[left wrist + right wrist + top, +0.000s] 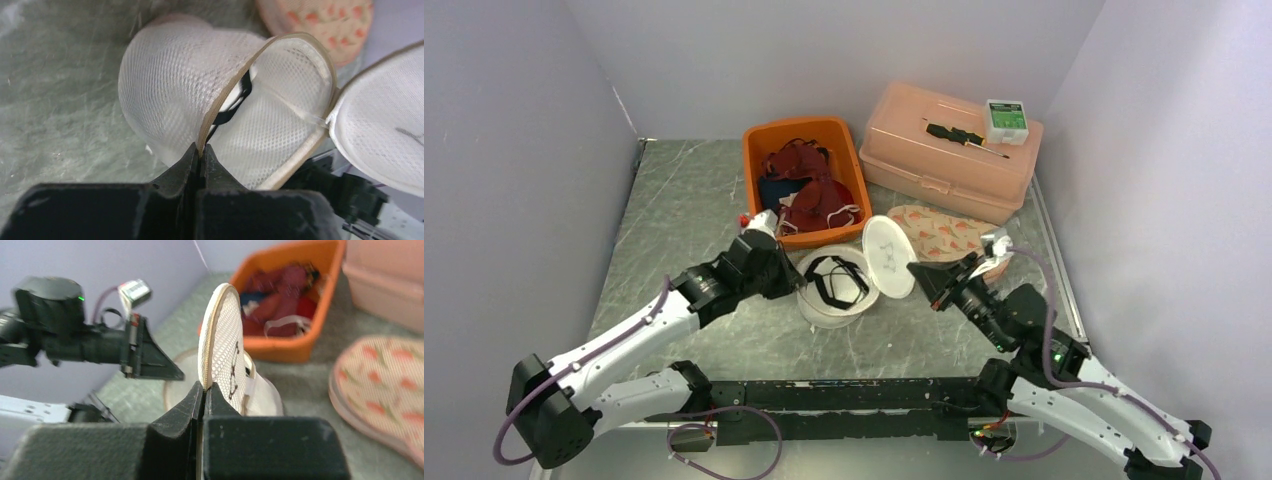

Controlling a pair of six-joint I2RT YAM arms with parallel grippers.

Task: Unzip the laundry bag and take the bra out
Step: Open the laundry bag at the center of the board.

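The white mesh laundry bag (pixel 834 290) lies open in the middle of the table, its round lid (pixel 888 257) swung up to the right. A black bra (pixel 836 278) lies inside the lower half. My left gripper (pixel 789 283) is shut on the beige rim of the lower half (pixel 202 145); black straps (pixel 235 107) show in the gap. My right gripper (pixel 921 272) is shut on the rim of the lid (pixel 205 382), holding it upright.
An orange bin (pixel 764 135) with red garments (pixel 809 185) stands just behind the bag. A pink lidded box (pixel 944 165) with a screwdriver (pixel 964 137) and a small white-green box (pixel 1005 120) is at the back right. A second flowered laundry bag (pixel 944 232) lies right of the lid.
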